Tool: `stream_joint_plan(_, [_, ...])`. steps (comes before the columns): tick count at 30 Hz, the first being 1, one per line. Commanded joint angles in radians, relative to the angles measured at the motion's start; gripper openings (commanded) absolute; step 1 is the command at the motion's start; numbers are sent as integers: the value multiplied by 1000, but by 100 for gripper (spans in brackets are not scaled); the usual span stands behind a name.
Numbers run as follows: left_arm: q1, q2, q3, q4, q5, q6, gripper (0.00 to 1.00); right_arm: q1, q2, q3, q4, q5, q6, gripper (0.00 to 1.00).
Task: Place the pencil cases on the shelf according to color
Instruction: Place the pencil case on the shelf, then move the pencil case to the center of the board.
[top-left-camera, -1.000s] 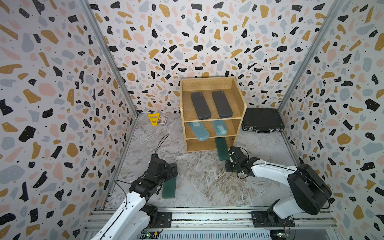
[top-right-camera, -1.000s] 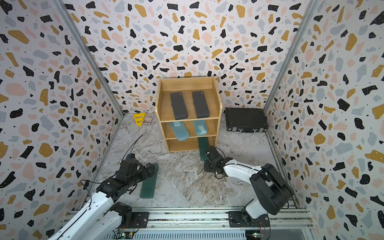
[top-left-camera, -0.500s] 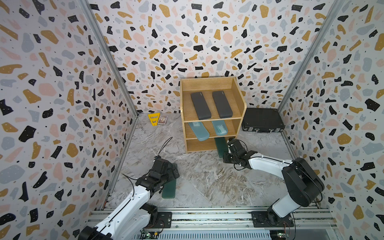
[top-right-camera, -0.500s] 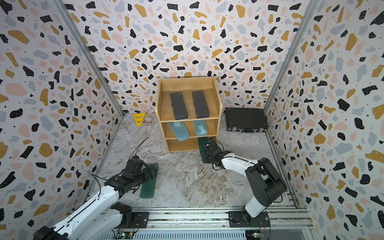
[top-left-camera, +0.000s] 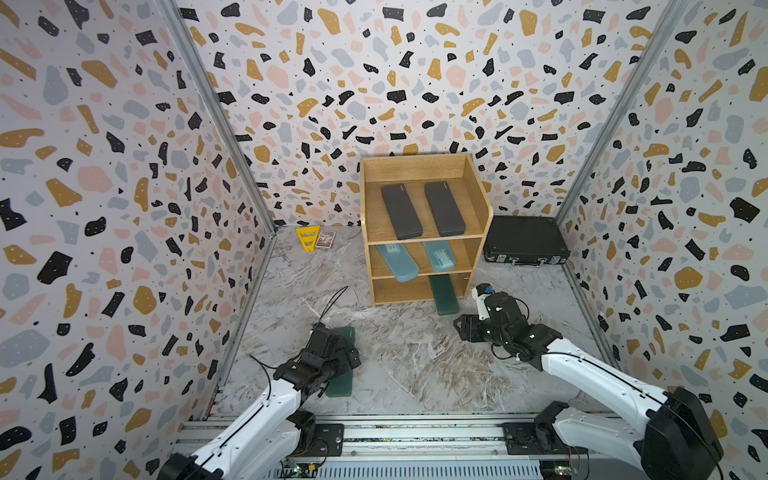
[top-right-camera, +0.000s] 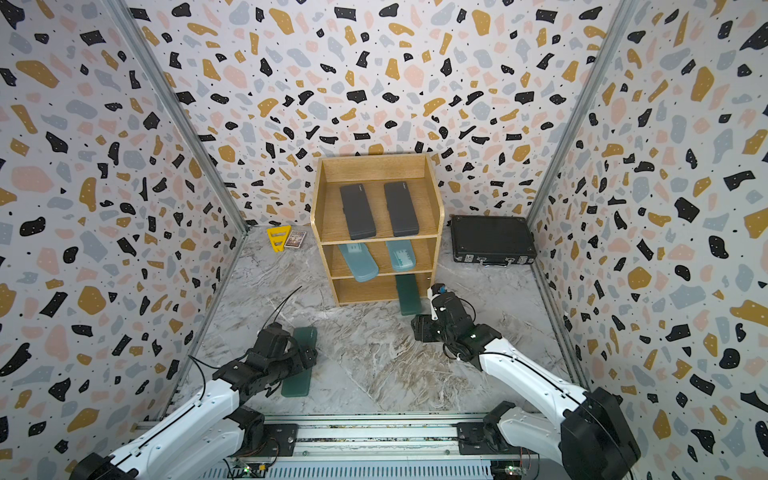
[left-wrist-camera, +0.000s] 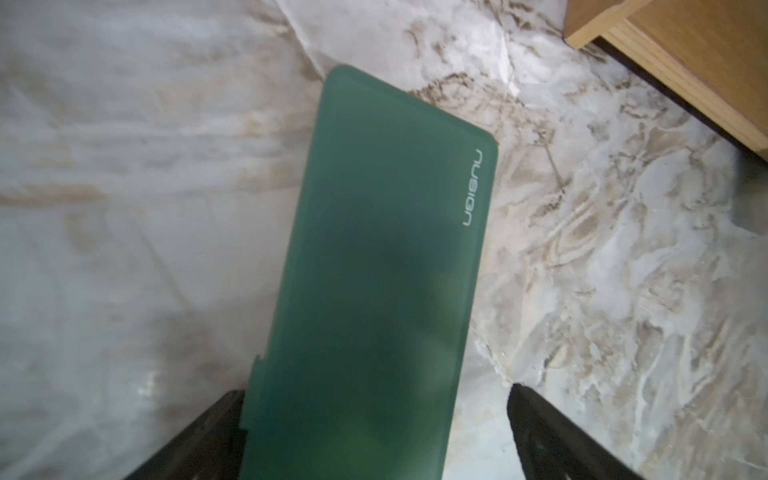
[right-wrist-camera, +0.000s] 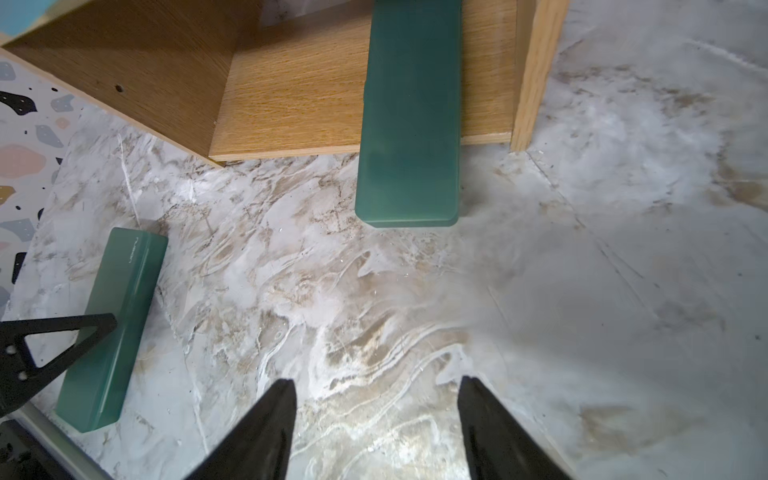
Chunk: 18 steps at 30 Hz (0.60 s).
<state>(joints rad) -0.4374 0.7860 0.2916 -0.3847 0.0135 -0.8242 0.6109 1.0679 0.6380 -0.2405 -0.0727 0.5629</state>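
Bottom tier free beside protruding green case.

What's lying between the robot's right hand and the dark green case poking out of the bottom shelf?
Nothing. In the right wrist view, only bare marble-patterned tabletop lies between the open right hand and the dark green flat plastic pencil case.

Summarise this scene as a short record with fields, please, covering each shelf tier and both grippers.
Shelf: light-brown wooden three-tier open-front shelf
Top tier: two dark grey flat pencil cases, side by side
Middle tier: two translucent light blue pencil cases
Bottom tier: one dark green flat pencil case, sticking out past the front edge
Off the shelf: second dark green pencil case, lying flat on the marbled table top
Left gripper: open, jaws straddling the second green case
Right gripper: open, nothing between its jaws
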Motion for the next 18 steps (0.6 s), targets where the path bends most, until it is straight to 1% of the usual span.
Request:
stream_joint_plan(1, [-74, -16, -9, 67, -9, -91, 100, 3, -34, -32, -105, -38, -16, 70])
stream_joint_plan(5, [-187, 50, 14, 139, -70, -141, 100, 3, -81, -77, -109, -35, -2, 78])
stream_joint_plan(8, [-259, 153, 47, 213, -107, -159, 100, 5, -113, -90, -108, -45, 9, 85])
stream_joint_plan(9, [-282, 192, 69, 233, -116, -160, 100, 4, -118, -90, -106, -56, 9, 89])
stream_joint_plan(10, [-301, 232, 96, 233, -129, -158, 100, 6, -122, -89, -108, -67, 9, 97])
stream_joint_plan(11, [-319, 264, 124, 220, -147, -156, 100, 11, -123, -85, -109, -78, 6, 100])
stream_joint_plan(12, [-331, 280, 148, 205, -166, -156, 100, 17, -123, -83, -109, -83, 3, 100])
stream_joint_plan(15, [-351, 264, 186, 159, -207, -152, 100, 57, -126, -72, -116, -64, -3, 100])
stream_joint_plan(18, [-351, 176, 208, 77, -242, -133, 100, 110, -124, -62, -107, -37, -8, 100])
